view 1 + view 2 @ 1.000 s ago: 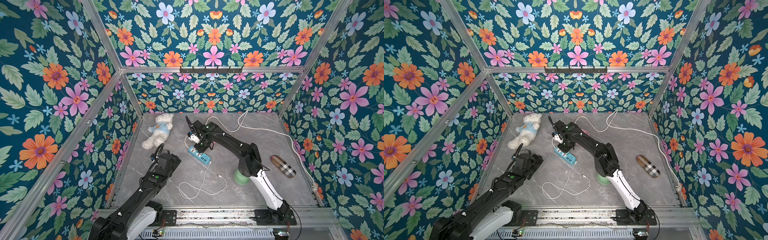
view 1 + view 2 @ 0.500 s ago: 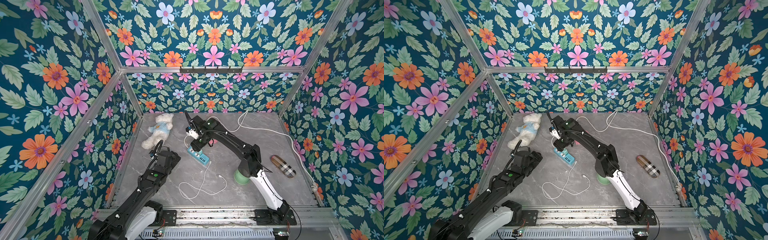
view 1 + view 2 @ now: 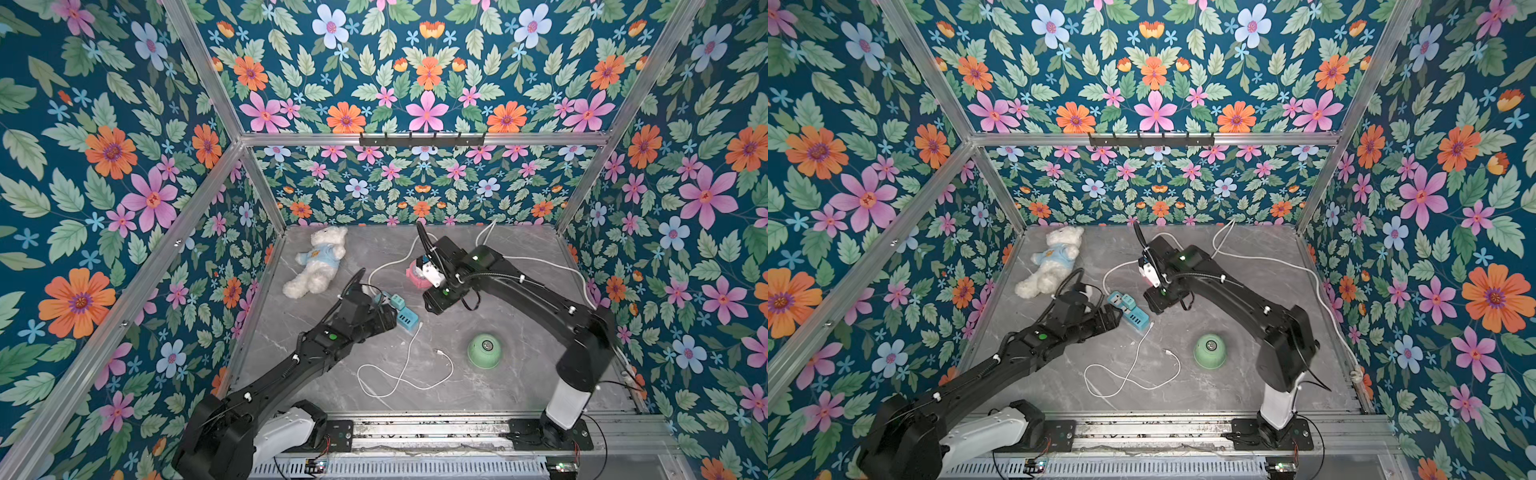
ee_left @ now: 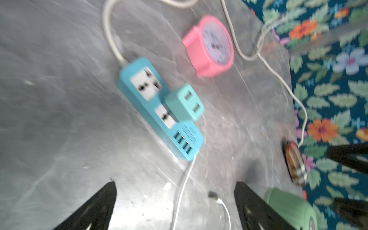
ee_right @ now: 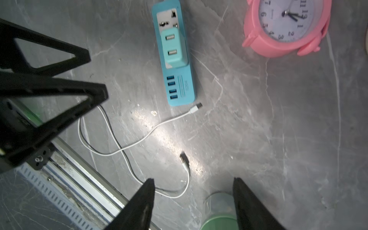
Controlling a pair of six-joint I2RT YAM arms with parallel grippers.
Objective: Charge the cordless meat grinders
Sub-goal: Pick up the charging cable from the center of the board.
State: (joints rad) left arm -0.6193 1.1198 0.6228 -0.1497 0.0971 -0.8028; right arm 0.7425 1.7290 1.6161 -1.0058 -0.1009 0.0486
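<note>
The mint-green dome of the cordless meat grinder [image 3: 484,351] [image 3: 1209,351] stands alone on the grey table, front right. A loose white USB cable [image 3: 399,374] [image 3: 1129,374] lies beside it with both ends free. Its large plug [image 5: 196,106] rests by the blue power strip [image 3: 405,318] [image 3: 1134,319], which carries a teal cube adapter [image 4: 184,102] [image 5: 174,47]. My left gripper [image 3: 384,309] [image 4: 175,185] is open and empty, just short of the strip's near end. My right gripper [image 3: 436,305] [image 5: 193,180] hangs open above the table between the strip and the grinder [image 5: 219,221].
A pink alarm clock [image 3: 415,276] [image 5: 286,25] stands behind the strip under the right wrist. A white teddy bear [image 3: 318,262] lies at the back left. A plaid case [image 4: 294,163] lies by the right wall. The strip's white cord [image 3: 540,262] runs along the back and right side.
My right gripper has opened and drawn away from the power strip, to the right. My left arm has reached forward, and its gripper is now at the strip.
</note>
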